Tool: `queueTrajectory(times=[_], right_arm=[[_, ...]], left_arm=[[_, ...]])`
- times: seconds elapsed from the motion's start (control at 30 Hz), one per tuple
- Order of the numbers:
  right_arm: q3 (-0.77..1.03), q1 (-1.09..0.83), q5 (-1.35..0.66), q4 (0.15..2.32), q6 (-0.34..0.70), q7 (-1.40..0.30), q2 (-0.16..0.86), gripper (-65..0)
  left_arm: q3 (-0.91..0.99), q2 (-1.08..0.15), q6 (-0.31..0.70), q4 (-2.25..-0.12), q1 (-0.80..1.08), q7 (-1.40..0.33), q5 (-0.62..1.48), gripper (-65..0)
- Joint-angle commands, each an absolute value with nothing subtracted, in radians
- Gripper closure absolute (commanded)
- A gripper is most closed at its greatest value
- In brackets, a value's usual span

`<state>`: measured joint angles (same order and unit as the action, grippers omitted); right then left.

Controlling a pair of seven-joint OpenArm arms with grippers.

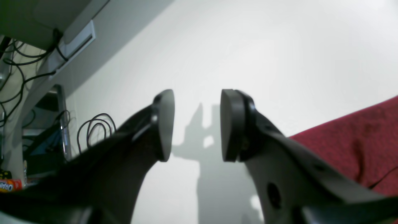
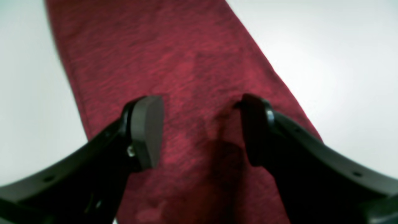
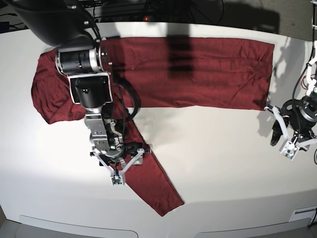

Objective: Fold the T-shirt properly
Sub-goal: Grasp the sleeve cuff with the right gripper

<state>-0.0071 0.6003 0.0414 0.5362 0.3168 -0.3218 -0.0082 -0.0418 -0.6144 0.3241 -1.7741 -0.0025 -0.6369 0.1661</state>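
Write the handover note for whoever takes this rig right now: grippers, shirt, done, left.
Left gripper: open, holding nothing, over bare table just off the T-shirt's edge.
Right gripper: open, poised over the sleeve that trails diagonally toward the front edge of the table; no fabric pinched.
T-shirt: the body lies as a long band across the far side of the table, apparently folded lengthwise, and is bunched at the end by the right arm.
Done: probably that first lengthwise fold of the body.
Left: bring the loose sleeve onto the body, smooth the bunched end, then fold the band down to a compact stack.
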Motion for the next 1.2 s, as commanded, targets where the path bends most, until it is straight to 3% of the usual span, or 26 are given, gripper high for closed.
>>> queueTrajectory(times=[0.0,0.23,0.43,0.6,0.77,1.0,1.17], right_arm=[[-0.007,0.591,0.022,0.549,0.36,-0.402,-0.02,-39.0],[-0.098,0.455,-0.195,0.834,0.568,-0.658,-0.015,-39.0],[-0.217,0.281,-0.282,1.088,0.621,-0.735,0.043,-39.0],[-0.223,0.146,-0.338,1.272,0.621,-0.81,0.112,-39.0],[-0.219,0.077,-0.345,1.44,0.619,-0.778,0.164,-39.0],[-0.215,0.196,-0.34,1.503,0.53,-0.685,0.133,-39.0],[-0.215,0.325,-0.141,1.41,0.401,-0.528,0.052,-39.0]], left_arm=[[-0.033,-0.632,0.317,-1.791,-0.019,-0.619,0.166,-24.1],[-0.033,-0.632,0.317,-1.791,-0.02,-0.609,0.165,-24.1],[-0.033,-0.632,0.317,-1.791,-0.019,-0.601,0.166,-24.1],[-0.033,-0.632,0.317,-1.791,-0.02,-0.594,0.195,-24.1],[-0.033,-0.607,0.318,-1.791,-0.02,-0.571,0.229,-24.1],[-0.033,-0.565,0.318,-1.791,-0.019,-0.579,0.229,-24.1],[-0.033,-0.565,0.318,-1.791,-0.02,-0.579,0.229,-24.1]])
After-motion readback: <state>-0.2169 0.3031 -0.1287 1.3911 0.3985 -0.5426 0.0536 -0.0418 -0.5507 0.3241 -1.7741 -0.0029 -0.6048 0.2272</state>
